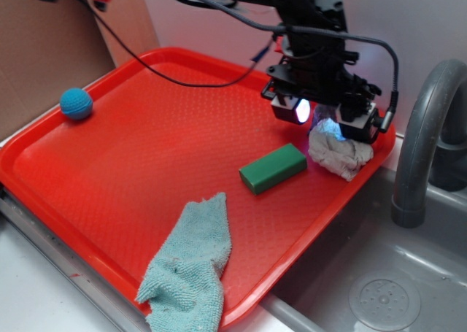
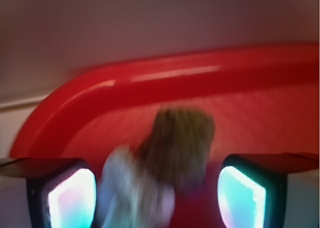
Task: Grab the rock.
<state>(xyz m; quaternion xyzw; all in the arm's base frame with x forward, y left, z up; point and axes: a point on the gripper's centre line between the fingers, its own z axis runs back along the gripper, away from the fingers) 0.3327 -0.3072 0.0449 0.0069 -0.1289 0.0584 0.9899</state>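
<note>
Fingers [image 2: 70, 195] of the gripper [image 2: 156, 198] are seen spread wide in the wrist view, one lit pad at each lower corner, with nothing clasped between them. Between and just beyond them lies the rock [image 2: 177, 145], a blurred brown-grey lump on the tray floor near the rounded corner of the raised rim. Touching its near left side, as far as the blur allows, is the white wad [image 2: 127, 190] of tissue. In the exterior view the rock is hidden behind the gripper [image 1: 325, 117]; only the wad [image 1: 339, 155] shows beneath it, at the far right corner of the red tray [image 1: 124, 171]. The step in hand is judged to be the approach. Next, a descent around the rock alone is called for, so that the wad is not caught, before closing. A green block [image 1: 273, 168], a teal cloth [image 1: 188, 270] and a blue ball [image 1: 76, 103] lie apart.
</note>
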